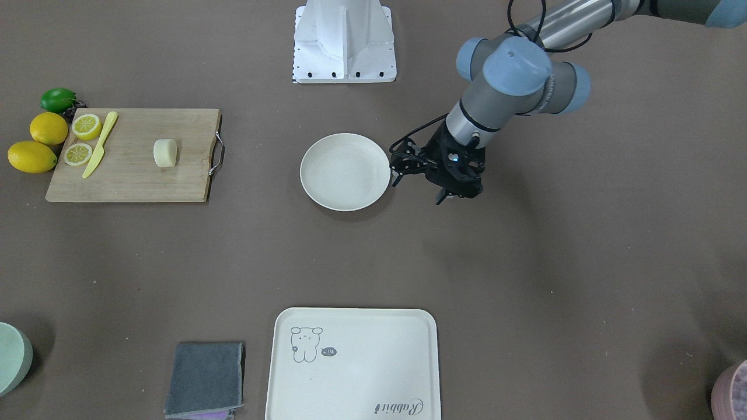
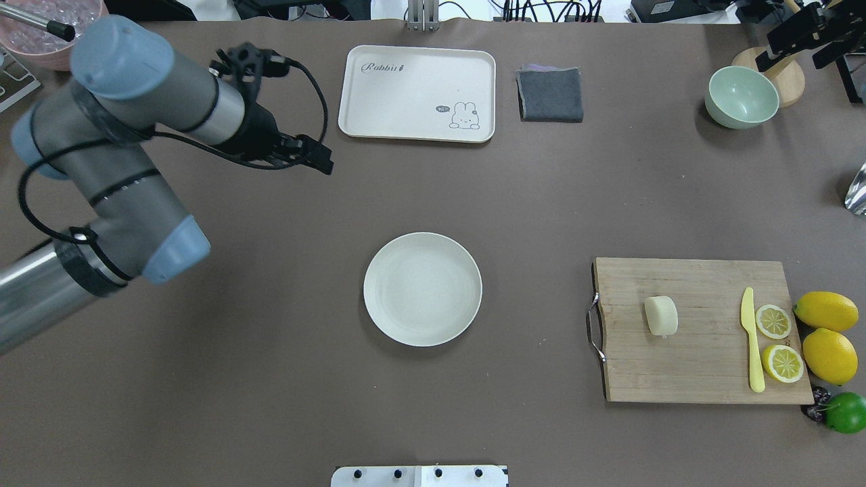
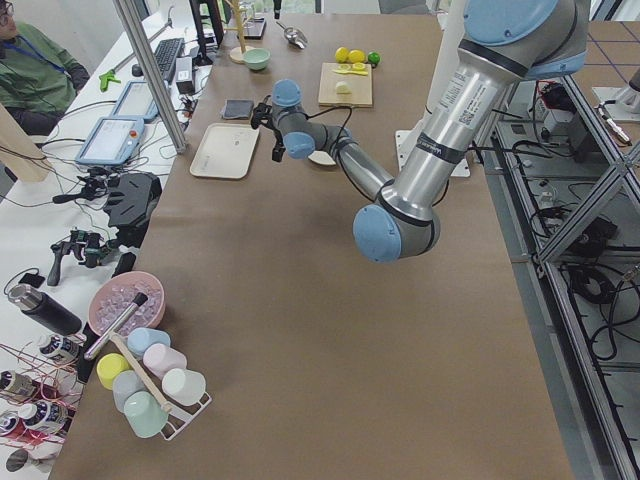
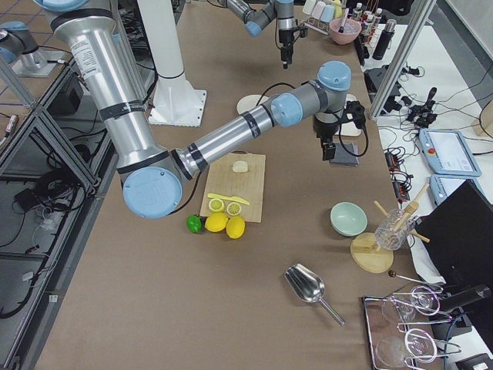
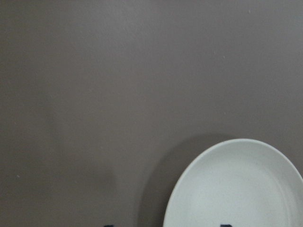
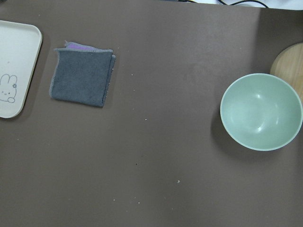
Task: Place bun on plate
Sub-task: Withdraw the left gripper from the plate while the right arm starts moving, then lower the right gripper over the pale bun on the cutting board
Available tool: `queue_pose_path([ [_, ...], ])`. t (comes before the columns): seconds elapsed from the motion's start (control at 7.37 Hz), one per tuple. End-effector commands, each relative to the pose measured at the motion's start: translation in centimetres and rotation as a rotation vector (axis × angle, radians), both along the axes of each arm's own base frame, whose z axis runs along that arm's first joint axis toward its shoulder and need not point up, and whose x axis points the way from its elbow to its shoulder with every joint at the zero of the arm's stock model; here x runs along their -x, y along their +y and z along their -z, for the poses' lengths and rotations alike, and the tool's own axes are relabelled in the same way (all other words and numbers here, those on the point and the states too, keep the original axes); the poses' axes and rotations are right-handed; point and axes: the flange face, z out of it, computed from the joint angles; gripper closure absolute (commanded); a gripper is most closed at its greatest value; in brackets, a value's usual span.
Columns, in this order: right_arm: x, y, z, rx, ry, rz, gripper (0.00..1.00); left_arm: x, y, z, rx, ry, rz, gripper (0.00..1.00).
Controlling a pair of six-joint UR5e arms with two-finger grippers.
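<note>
The bun [image 1: 165,153] [image 2: 660,315], a pale cream lump, lies near the middle of a wooden cutting board [image 2: 697,365]. The plate [image 1: 344,172] [image 2: 423,289], round and off-white, holds nothing at the table's centre. My left gripper [image 1: 421,188] [image 2: 323,162] hangs open above the table beside the plate, nothing between its fingers. Its wrist view shows the plate's rim [image 5: 236,189] at lower right and two dark fingertips far apart at the bottom edge. My right gripper [image 4: 327,150] shows in the exterior right view, high near the grey cloth; whether it is open or shut I cannot tell.
On the board lie a yellow knife [image 2: 751,338] and two lemon halves [image 2: 773,321], with whole lemons [image 2: 827,311] and a lime [image 2: 846,411] beside it. A cream tray [image 1: 350,367], grey cloth [image 6: 83,78] and pale green bowl [image 6: 261,111] sit along the far edge. A person [image 3: 35,70] sits beyond the table.
</note>
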Motion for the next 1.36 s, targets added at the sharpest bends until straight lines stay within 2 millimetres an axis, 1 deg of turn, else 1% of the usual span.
queue_pose_path([
  [0.0, 1.2, 0.4, 0.8, 0.047, -0.019, -0.022, 0.0, 13.2, -7.1, -5.1, -0.041, -0.058, 0.034, 0.03],
  [0.14, 3.9, 1.7, 1.5, 0.052, -0.024, 0.008, 0.0, 18.2, -9.8, -7.9, -0.017, -0.066, 0.057, 0.03],
  [0.27, 7.6, 2.8, 2.1, 0.114, -0.027, 0.013, 0.0, 21.5, -10.8, -9.6, 0.002, -0.067, 0.077, 0.03],
  [0.41, 10.0, 4.7, 2.8, 0.133, -0.033, 0.038, 0.0, 22.7, -10.8, -10.7, 0.016, -0.075, 0.093, 0.03],
  [0.54, 10.9, 7.6, 1.3, 0.138, -0.017, 0.066, 0.0, 23.4, -10.6, -11.1, 0.018, -0.074, 0.101, 0.03],
  [0.68, 11.9, 9.9, 0.2, 0.144, 0.008, 0.086, 0.0, 24.6, -10.1, -11.8, 0.018, -0.072, 0.115, 0.03],
  [0.81, 13.2, 12.5, -1.3, 0.147, 0.036, 0.121, 0.0, 25.5, -9.4, -11.7, 0.01, -0.07, 0.128, 0.03],
  [0.95, 15.3, 15.3, -3.0, 0.175, 0.073, 0.156, 0.0, 26.0, -9.4, -11.7, 0.012, -0.071, 0.136, 0.03],
  [1.09, 17.4, 17.0, -3.7, 0.19, 0.121, 0.153, 0.0, 26.1, -9.0, -12.1, 0.011, -0.075, 0.138, 0.03],
  [1.22, 20.6, 18.8, -4.0, 0.192, 0.173, 0.158, 0.0, 26.6, -8.9, -11.9, 0.005, -0.074, 0.146, 0.03],
])
